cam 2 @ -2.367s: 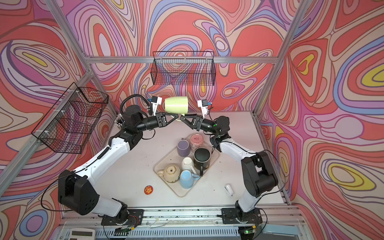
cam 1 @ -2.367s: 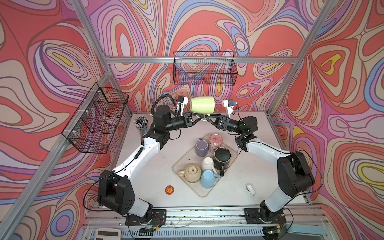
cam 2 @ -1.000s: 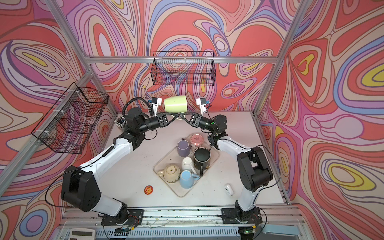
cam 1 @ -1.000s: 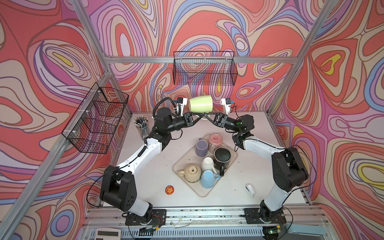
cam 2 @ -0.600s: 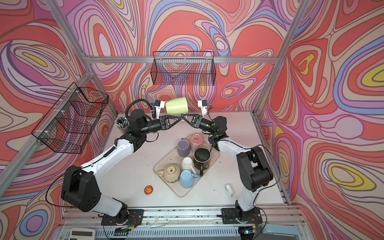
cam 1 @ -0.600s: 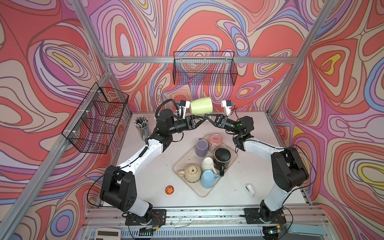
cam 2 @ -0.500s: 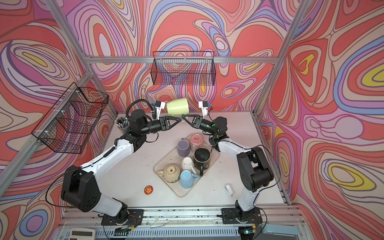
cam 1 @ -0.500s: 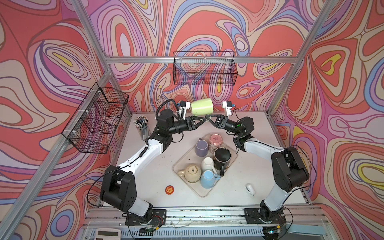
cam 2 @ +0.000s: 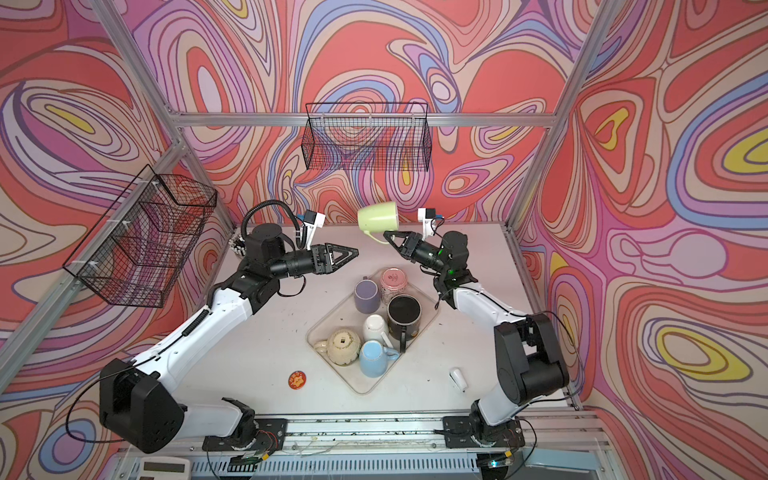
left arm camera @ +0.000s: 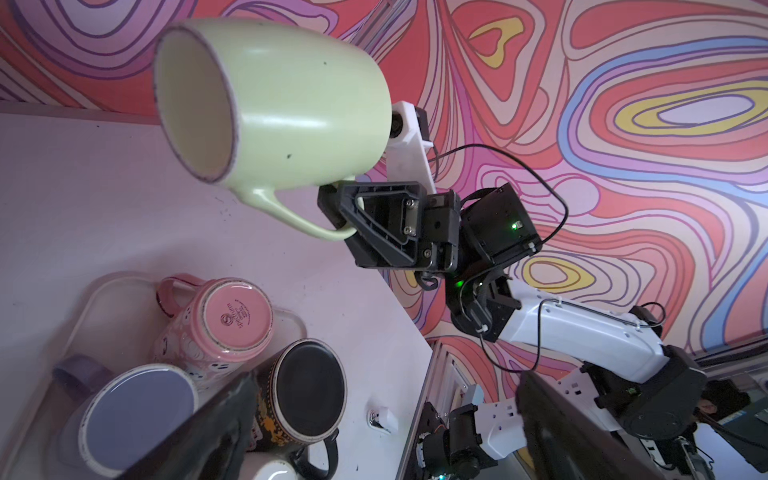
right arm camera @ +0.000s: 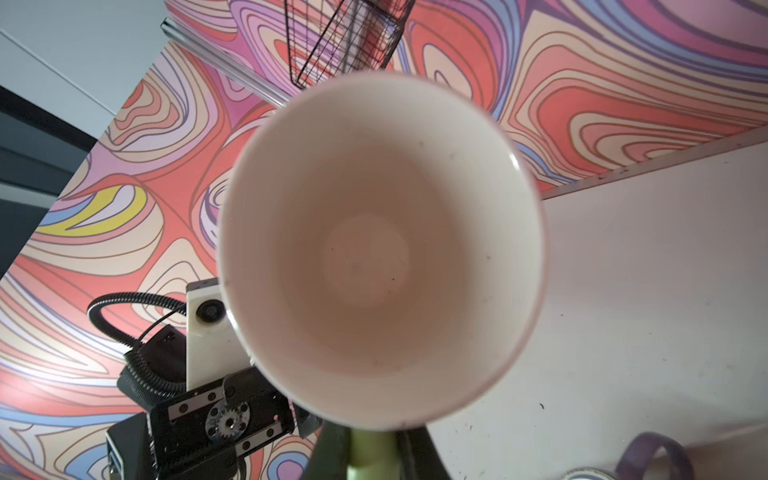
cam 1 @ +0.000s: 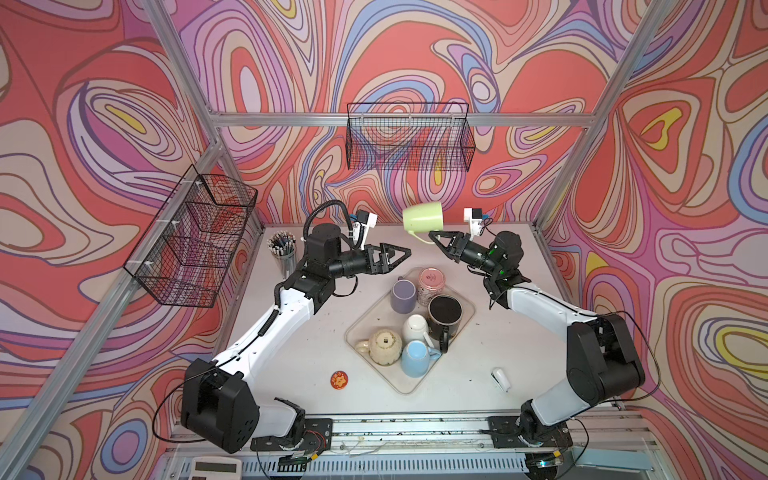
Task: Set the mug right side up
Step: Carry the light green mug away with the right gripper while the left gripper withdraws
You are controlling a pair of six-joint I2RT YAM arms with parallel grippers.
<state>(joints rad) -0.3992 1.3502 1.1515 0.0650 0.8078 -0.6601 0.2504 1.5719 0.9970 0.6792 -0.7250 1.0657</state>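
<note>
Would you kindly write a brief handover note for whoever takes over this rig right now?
Left gripper: open, empty, apart from the pale green ceramic mug.
Right gripper: shut on that mug's handle.
Mug: in the air on its side, beyond the clear plastic tray of other mugs.
Done: mug lifted and held sideways.
To do: turn it mouth-up and set it down.

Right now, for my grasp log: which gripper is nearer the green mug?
Right. The right gripper is shut on the handle of the green mug; the left gripper is open, apart from it, down-left in a top view.
</note>
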